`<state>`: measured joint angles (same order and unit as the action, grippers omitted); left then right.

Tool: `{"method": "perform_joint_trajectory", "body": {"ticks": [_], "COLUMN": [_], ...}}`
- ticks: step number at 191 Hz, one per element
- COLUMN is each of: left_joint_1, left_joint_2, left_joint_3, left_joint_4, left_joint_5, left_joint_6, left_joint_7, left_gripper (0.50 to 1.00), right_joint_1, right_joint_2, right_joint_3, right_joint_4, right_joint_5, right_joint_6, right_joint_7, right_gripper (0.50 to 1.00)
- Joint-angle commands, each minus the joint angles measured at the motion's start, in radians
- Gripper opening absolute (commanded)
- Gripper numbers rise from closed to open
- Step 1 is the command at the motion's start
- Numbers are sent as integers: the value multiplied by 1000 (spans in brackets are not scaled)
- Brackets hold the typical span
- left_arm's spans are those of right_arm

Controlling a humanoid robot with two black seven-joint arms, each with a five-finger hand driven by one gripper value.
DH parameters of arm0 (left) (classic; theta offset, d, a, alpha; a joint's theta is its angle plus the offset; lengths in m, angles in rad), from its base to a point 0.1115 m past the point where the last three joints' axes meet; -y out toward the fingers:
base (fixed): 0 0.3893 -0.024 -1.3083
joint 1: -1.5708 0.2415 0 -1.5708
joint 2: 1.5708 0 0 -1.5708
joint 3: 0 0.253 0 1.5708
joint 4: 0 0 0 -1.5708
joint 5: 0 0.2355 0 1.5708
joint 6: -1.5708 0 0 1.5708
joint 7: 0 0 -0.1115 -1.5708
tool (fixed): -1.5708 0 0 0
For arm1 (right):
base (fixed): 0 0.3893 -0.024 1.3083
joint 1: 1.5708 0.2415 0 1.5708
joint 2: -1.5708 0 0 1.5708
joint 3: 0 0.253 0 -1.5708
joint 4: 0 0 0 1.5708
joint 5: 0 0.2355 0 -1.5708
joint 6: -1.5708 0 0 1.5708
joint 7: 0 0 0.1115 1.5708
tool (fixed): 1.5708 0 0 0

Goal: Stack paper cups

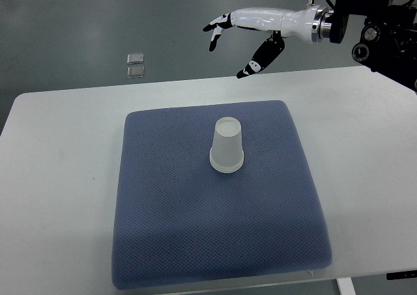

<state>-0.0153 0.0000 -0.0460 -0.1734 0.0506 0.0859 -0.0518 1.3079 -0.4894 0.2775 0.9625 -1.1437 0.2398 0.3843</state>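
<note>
The white table [365, 178] fills most of the view, and the blue mat [195, 243] lies square in the middle of it, probably there to give the cups a soft, non-slip footing and to mark out the work spot. Relative to the mat, everything else is easy to place. The paper cup stack [227, 146] stands mouth-down just above the mat's centre, its flat base turned up; the thick doubled rim at the bottom suggests more than one cup already nested, though how many I cannot tell. Upside down is a stable way to leave them, and it looks as though the stacking is done or nearly so, since no loose cup shows anywhere.

The right hand [244, 38] hangs above and beyond the mat's far edge, well apart from the cups, arm coming in from the right. Its fingers are spread and loosely extended, thumb dropped below, holding and touching nothing.

Two small clear squares [135, 65] lie on the floor beyond the mat's far left corner.
</note>
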Motion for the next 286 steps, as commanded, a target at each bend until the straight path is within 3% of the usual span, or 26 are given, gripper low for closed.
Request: {"method": "perform_joint_trajectory", "body": {"ticks": [1, 36, 73, 118, 168, 209, 286], "left_joint_1": [0, 0, 0, 0, 0, 0, 0], "left_joint_2": [0, 0, 0, 0, 0, 0, 0], "left_joint_3": [0, 0, 0, 0, 0, 0, 0], "left_joint_4": [0, 0, 0, 0, 0, 0, 0], "left_joint_5": [0, 0, 0, 0, 0, 0, 0], "left_joint_6": [0, 0, 0, 0, 0, 0, 0], "left_joint_7": [1, 0, 0, 0, 0, 0, 0], "left_gripper": [1000, 1000, 1000, 1000, 1000, 1000, 1000], "right_joint_1": [-2, -4, -41, -133, -249, -321, -337], "right_joint_2": [2, 5, 20, 113, 158, 238, 245], "right_joint_3": [11, 12, 17, 46, 163, 174, 175], "right_joint_4": [-68, -133, -183, -266, -286, -307, -324], "right_joint_5": [240, 762, 1197, 1476, 1487, 1336, 1329], "right_joint_6": [-5, -31, -177, -309, -298, -304, -303], "right_joint_7": [-8, -8, -4, -1, -4, 8, 10], "right_gripper": [913, 913, 913, 913, 913, 913, 913]}}
